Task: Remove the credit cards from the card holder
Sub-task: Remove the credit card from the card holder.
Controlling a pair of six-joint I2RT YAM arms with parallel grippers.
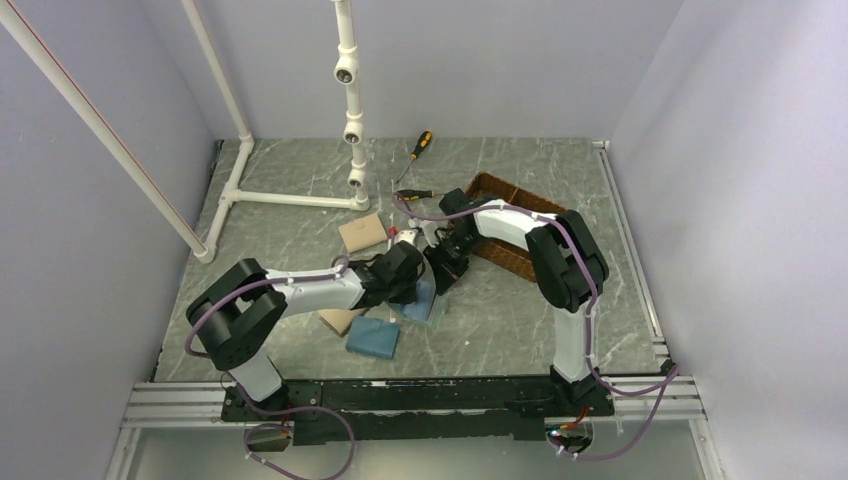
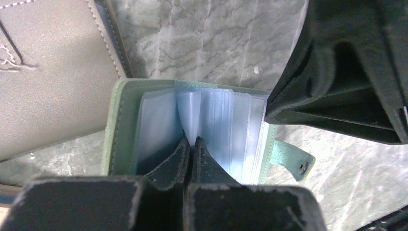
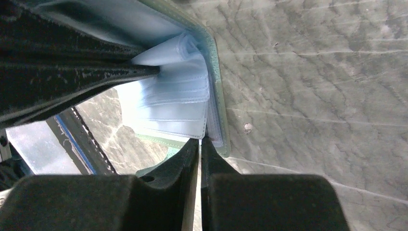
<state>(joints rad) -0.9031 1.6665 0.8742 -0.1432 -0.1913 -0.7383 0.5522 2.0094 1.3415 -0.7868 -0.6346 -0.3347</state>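
The sage-green card holder (image 2: 114, 127) lies open on the table, its clear pale-blue sleeves (image 2: 226, 130) fanned up. It also shows in the top view (image 1: 426, 303) and the right wrist view (image 3: 219, 103). My left gripper (image 2: 191, 142) is shut on one sleeve near the spine. My right gripper (image 3: 200, 140) is shut on a thin pale edge at the sleeves' outer rim. A pale strip between its fingers is the table, seen through the narrow gap. The black and orange-tan cards are hidden. The two grippers (image 1: 405, 272) (image 1: 447, 262) meet over the holder.
A grey-brown wallet (image 2: 48, 77) lies just left of the holder. A darker blue wallet (image 1: 372, 337) and tan wallets (image 1: 362, 232) (image 1: 338, 320) lie nearby. A woven basket (image 1: 512, 228) stands behind the right arm. Two screwdrivers (image 1: 421, 146) (image 1: 413, 193) and a white pipe frame (image 1: 290, 198) are at the back.
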